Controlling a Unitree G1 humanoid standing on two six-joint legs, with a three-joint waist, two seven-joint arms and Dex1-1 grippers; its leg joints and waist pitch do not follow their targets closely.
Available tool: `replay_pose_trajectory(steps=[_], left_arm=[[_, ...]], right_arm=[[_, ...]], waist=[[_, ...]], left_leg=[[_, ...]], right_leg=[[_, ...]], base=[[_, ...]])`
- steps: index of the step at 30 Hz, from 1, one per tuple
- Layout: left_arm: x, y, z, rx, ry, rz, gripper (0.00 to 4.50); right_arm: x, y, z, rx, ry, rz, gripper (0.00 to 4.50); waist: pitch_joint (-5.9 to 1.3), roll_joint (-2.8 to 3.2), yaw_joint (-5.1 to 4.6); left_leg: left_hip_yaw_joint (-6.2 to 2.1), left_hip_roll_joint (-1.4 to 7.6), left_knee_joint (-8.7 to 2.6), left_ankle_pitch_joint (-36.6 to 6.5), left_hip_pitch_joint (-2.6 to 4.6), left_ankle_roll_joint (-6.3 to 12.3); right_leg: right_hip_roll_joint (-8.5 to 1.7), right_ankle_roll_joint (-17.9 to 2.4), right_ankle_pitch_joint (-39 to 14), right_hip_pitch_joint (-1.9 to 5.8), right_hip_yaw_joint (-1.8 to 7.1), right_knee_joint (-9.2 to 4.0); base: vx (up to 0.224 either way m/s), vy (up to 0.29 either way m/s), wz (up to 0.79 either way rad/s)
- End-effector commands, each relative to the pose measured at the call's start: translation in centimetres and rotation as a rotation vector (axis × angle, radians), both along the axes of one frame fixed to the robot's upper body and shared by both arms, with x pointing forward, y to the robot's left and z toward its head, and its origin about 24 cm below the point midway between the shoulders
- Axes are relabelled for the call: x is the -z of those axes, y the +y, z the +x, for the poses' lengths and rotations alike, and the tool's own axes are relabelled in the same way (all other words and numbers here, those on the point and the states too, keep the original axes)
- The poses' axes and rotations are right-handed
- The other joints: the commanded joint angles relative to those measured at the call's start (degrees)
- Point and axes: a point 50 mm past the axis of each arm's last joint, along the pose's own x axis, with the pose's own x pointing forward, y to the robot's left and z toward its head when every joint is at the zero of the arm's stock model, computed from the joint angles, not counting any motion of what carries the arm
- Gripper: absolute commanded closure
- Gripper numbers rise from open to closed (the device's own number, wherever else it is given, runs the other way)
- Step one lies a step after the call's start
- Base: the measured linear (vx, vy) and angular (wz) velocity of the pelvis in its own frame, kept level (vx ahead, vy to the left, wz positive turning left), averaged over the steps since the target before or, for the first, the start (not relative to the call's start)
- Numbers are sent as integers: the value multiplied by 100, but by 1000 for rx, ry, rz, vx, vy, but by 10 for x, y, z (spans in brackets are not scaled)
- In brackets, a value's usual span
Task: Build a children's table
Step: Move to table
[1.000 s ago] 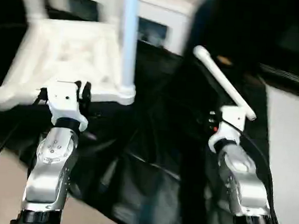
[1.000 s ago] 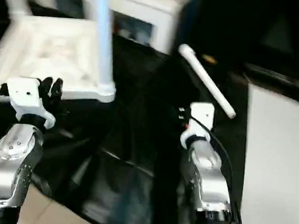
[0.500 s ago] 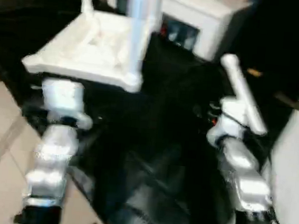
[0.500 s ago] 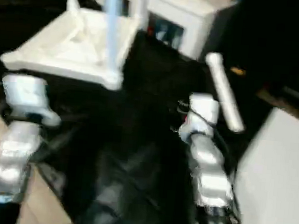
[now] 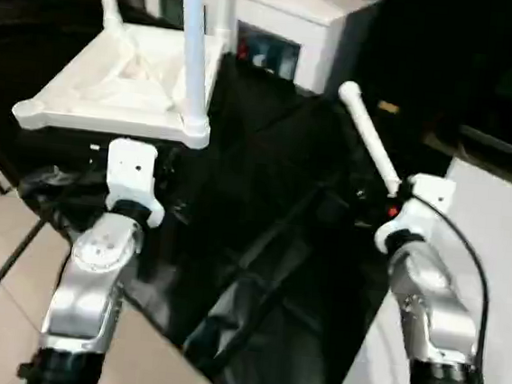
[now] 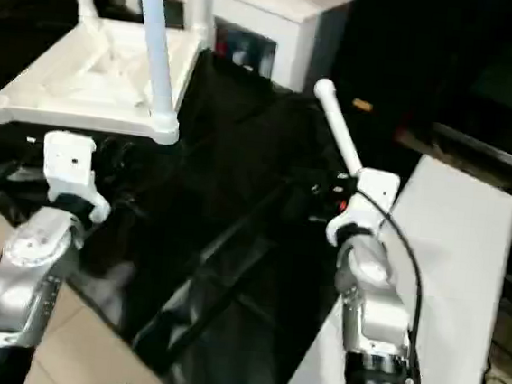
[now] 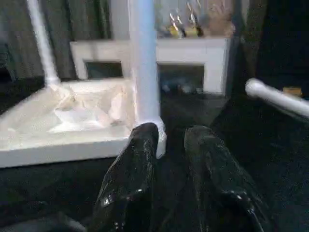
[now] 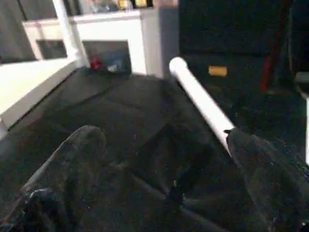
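A white cabinet [image 5: 299,28] stands behind black cloth [image 5: 260,247]; white board [image 6: 448,265] alongside.

From the head we look forward and down over both forearms, the two eye views differing only slightly, while each wrist camera sits low and close behind its own jaws, and all views share the upturned children's table [image 5: 122,79] and the loose leg [image 8: 200,99] beside it.

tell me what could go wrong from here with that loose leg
The right gripper stands wide open, and the loose leg lies beyond its fingers rather than being clamped, so it may roll away on the black cloth. Swinging it over could also knock the legs already standing in the upturned tabletop.
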Motion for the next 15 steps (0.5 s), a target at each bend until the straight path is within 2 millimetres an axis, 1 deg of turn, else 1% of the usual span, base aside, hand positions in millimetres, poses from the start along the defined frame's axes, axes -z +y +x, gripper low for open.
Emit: replay_pose_trajectory(steps=[1,2,3,4,5,6,7,8,9,10,11,12,13,14,15], left_arm=[[4,2,-1,4,32,3,328],[3,2,-1,7,35,8,328],[4,2,-1,6,38,10,328],[4,2,-1,5,43,12,328],[4,1,-1,8,43,16,328],[4,1,-1,8,43,16,328],[5,-1,-1,-14,64,20,328],[4,-1,-1,-10,61,19,328],[2,-6,0,10,45,10,328],[-1,-9,1,5,30,-8,328],[-2,-10,2,-8,27,-25,328],[-2,-10,2,-8,27,-25,328],[-2,-8,4,-25,36,-24,328],[0,-7,5,-35,48,-16,328],[1,-6,5,-40,53,-9,328]], right_arm=[[-3,-8,4,38,-12,17,9],[-2,-15,5,62,-15,26,9],[-2,-18,5,71,-14,31,9],[-2,-22,6,85,-13,39,9],[-2,-25,6,91,-18,53,9],[-2,-25,6,91,-18,53,9],[-2,-27,4,116,-16,77,9],[-2,-27,4,118,-15,76,9],[0,-27,1,131,-6,65,9],[3,-26,-2,136,15,42,9],[5,-26,-3,137,25,32,9],[5,-26,-3,137,25,32,9],[7,-26,-4,130,35,15,9],[7,-25,-4,122,43,5,9],[8,-24,-4,114,46,1,9]], waist=[[-162,-50,-99],[-269,27,3],[-348,67,41],[-432,205,-39],[-474,295,-90],[-465,295,-112],[-393,296,-142],[-304,236,-219],[-280,226,-239],[-284,329,-283],[-274,319,-371],[-263,371,-398],[-317,471,-394],[-281,486,-351],[-250,463,-302]], left_leg=[[-176,-319,811,-1224,469,62],[-382,-225,326,-1028,3,58],[-360,-148,-80,-1201,-23,-49],[-363,-123,-342,-1774,136,-222],[-342,-86,-455,-1817,140,-186],[-342,-65,-516,-1757,92,-128],[-311,-67,-600,-2164,48,-22],[-274,-121,-588,-3018,117,13],[-273,-156,-561,-3296,188,6],[-302,-194,-501,-3517,270,10],[-307,-168,-505,-3645,296,105],[-347,-107,-579,-3830,299,138],[-462,103,-825,-3960,18,239],[-496,306,-1103,-4294,-148,278],[-458,324,-1166,-4439,-108,272]], right_leg=[[-697,179,-7228,-691,357,-1773],[-841,38,-6031,64,376,-1390],[-597,-55,-4924,192,224,-1163],[-136,-319,-2633,35,13,-855],[-72,-693,-810,123,-28,-801],[-81,-816,-349,198,-44,-811],[-92,-865,-616,232,-69,-911],[-89,-586,-2027,128,-135,-1120],[-99,-373,-2693,64,-187,-1240],[-128,-64,-3397,24,-303,-1397],[-97,86,-3441,78,-502,-1581],[-84,74,-3208,160,-598,-1571],[-166,-81,-2109,564,-528,-1151],[-208,-285,-891,700,-378,-634],[-205,-304,-797,630,-299,-572]], base=[[0,0,0],[4,75,-13],[4,75,-13],[0,0,0],[-97,19,12],[-97,19,12],[-88,57,-2],[-63,40,-4],[-63,40,-4],[-57,22,-3],[-52,25,-3],[-52,25,-3],[-63,15,-10],[-85,-25,-8],[-85,-25,-8]])
